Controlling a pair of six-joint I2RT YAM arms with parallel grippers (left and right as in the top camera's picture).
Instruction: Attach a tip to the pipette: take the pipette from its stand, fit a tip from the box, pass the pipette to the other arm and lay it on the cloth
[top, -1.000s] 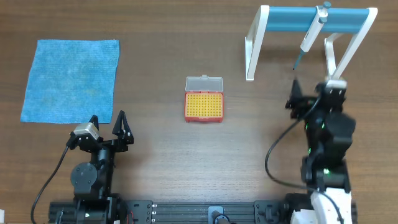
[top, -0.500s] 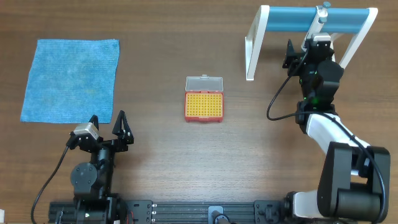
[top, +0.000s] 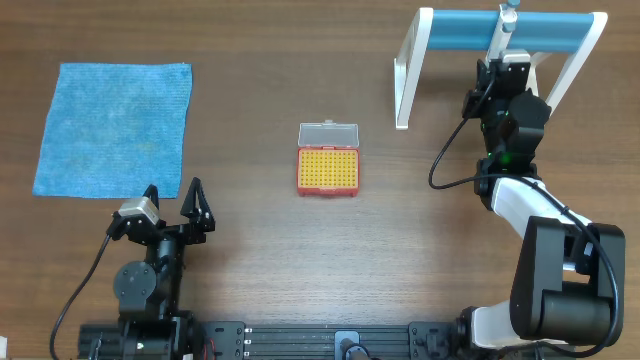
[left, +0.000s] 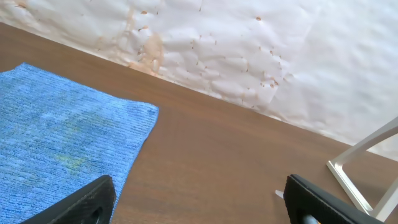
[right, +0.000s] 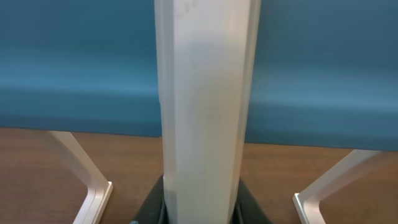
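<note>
The right gripper (top: 494, 78) has moved to the stand (top: 460, 30). The cloth (top: 115, 128) lies bare, the left gripper (top: 172, 195) rests spread wide near it, and the tip box (top: 328, 170) is untouched. The pipette (right: 205, 112) hangs on the stand, clasped by the right gripper. Only the pickup is begun.

No lettering seems readable, even on the tip box (top: 328, 172).

The brown wood-grain tabletop (top: 250, 250) looks smooth and matt. The square blue cloth (top: 115, 125) is a rough, ribbed weave. The slim white plastic pipette (right: 205, 106) has a satin sheen against the matt blue stand bar (right: 74, 56). My left arm's black fingers (left: 87, 202) look like dull plastic.
</note>
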